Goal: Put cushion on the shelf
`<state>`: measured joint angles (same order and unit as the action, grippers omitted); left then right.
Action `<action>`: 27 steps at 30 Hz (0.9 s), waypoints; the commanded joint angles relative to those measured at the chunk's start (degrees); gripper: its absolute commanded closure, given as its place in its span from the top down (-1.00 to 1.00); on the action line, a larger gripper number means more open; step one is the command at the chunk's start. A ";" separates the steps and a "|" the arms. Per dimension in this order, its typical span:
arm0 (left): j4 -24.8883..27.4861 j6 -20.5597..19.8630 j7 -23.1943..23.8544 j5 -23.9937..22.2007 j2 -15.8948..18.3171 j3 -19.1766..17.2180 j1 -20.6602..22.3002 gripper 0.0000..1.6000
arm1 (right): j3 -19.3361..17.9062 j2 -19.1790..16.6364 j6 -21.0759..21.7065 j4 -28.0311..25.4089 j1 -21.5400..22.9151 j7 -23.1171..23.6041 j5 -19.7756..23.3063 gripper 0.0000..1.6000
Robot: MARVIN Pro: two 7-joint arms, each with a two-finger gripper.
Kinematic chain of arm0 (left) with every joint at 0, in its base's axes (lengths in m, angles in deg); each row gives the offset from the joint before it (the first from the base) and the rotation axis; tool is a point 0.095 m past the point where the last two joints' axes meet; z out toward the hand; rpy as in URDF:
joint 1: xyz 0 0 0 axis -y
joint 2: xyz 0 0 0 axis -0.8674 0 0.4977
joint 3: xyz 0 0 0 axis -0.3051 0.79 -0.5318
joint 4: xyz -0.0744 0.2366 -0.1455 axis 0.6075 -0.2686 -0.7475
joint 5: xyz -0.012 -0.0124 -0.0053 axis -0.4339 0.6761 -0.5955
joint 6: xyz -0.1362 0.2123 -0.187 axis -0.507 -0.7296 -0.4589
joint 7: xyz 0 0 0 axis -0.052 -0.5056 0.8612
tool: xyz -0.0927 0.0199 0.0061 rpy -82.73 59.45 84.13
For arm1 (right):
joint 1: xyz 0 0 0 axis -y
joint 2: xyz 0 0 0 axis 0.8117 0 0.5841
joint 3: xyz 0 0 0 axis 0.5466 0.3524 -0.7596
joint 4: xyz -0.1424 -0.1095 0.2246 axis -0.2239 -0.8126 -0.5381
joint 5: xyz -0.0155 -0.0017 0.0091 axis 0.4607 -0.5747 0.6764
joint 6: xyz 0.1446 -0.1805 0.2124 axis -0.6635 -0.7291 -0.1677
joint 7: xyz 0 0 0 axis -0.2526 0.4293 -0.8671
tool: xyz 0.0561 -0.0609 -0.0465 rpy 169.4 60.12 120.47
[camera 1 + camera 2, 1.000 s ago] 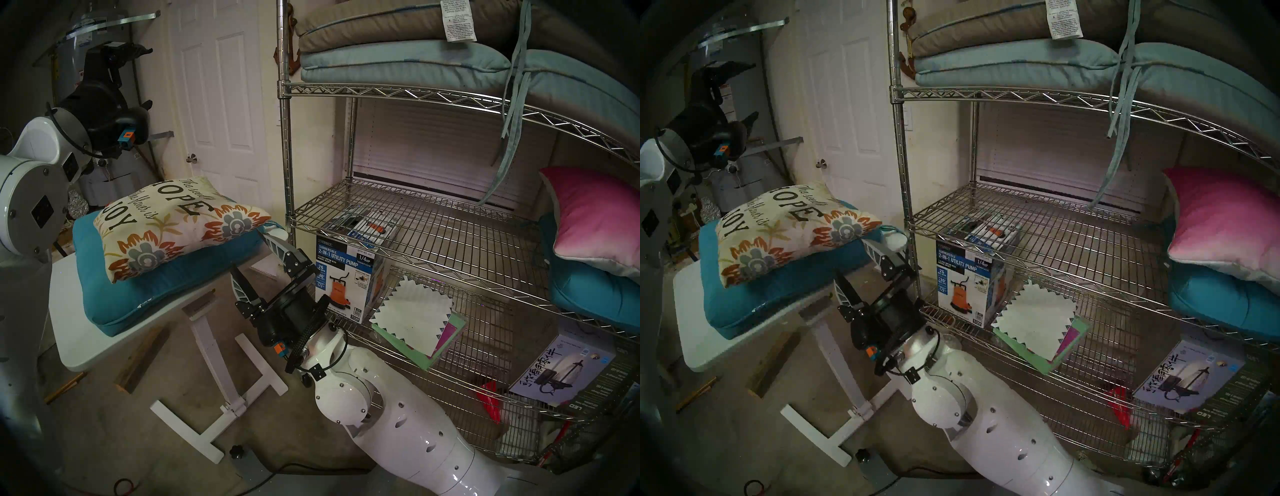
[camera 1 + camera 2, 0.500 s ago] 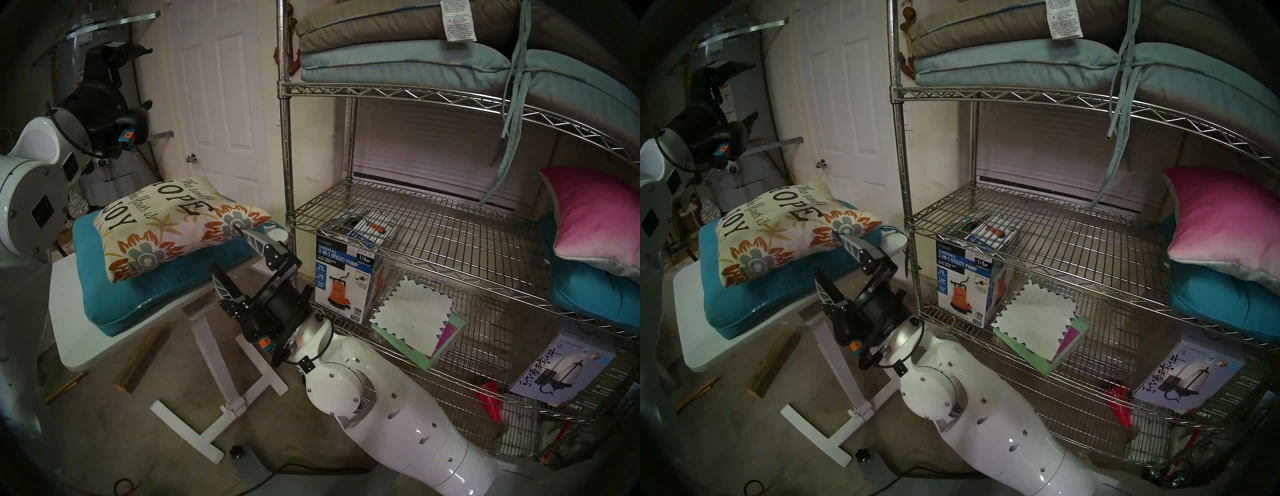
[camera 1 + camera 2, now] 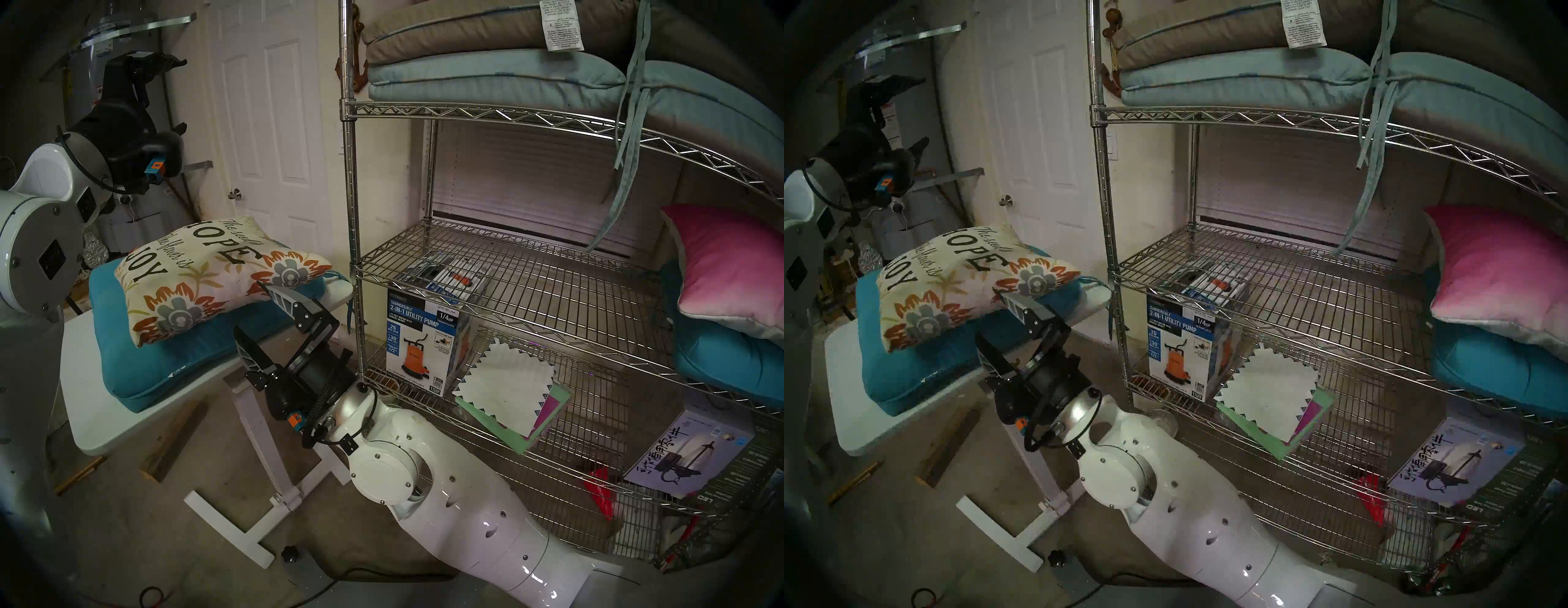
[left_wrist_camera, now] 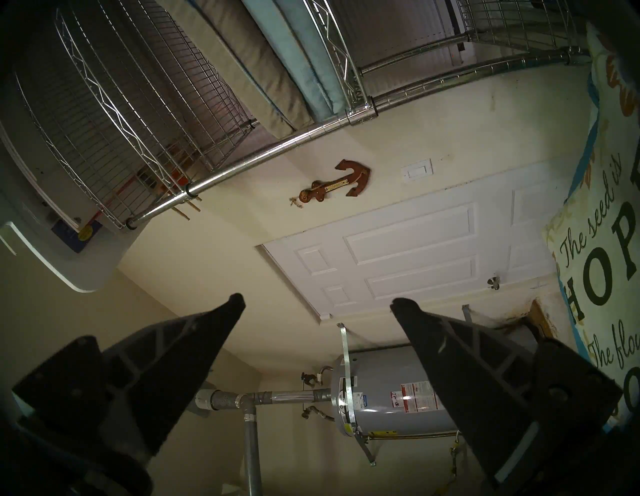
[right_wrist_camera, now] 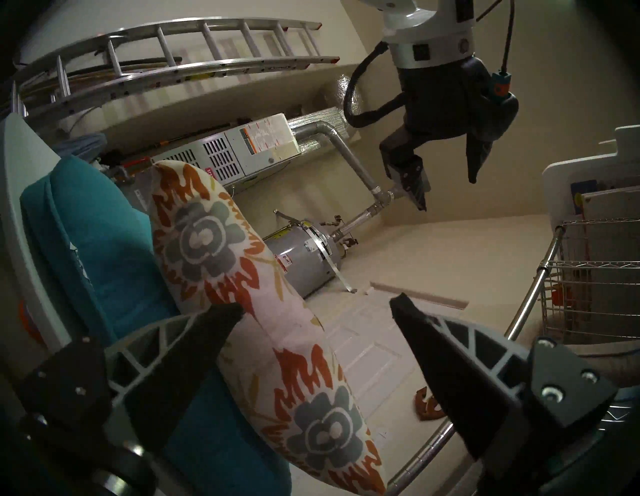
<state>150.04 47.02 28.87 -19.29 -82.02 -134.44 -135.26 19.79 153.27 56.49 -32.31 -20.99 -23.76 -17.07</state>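
The cushion, cream with orange and grey-blue flowers and "HOPE", "JOY", lies on a teal seat cushion left of the shelf, a chrome wire rack. The cushion also shows in the head right view and the left wrist view. My right gripper is open at the cushion's near right edge. In the right wrist view the cushion runs between the fingers of the right gripper, and one fingertip shows in front of its middle. My left gripper is open and empty, raised at the upper left.
A white tilting table carries both cushions. The shelf's middle tier holds a pink pillow on a teal cushion at the right. A pump box and papers sit lower down. Stacked cushions fill the top tier.
My right gripper has moved left, from beside the shelf's front pole to the cushion's near right edge, staying open. The left arm and the cushion have not moved.
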 commanded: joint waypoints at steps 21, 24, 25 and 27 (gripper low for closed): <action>0.48 0.07 -0.23 -0.11 -0.09 -0.36 0.25 1.00 | 0.39 9.41 -2.85 9.25 10.25 0.69 0.07 1.00; 0.48 0.07 -0.22 -0.11 -0.11 -0.39 0.22 1.00 | 0.79 10.03 -3.26 10.34 10.61 0.74 0.06 1.00; 0.48 0.07 -0.22 -0.11 -0.11 -0.39 0.22 1.00 | 0.79 10.03 -3.26 10.34 10.61 0.74 0.06 1.00; 0.48 0.07 -0.22 -0.11 -0.11 -0.39 0.22 1.00 | 1.42 10.62 -3.52 11.07 10.78 0.76 -0.01 1.00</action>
<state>150.04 47.02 28.87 -19.26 -82.07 -134.42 -135.25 20.09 160.47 53.78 -21.62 -12.53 -23.22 -17.10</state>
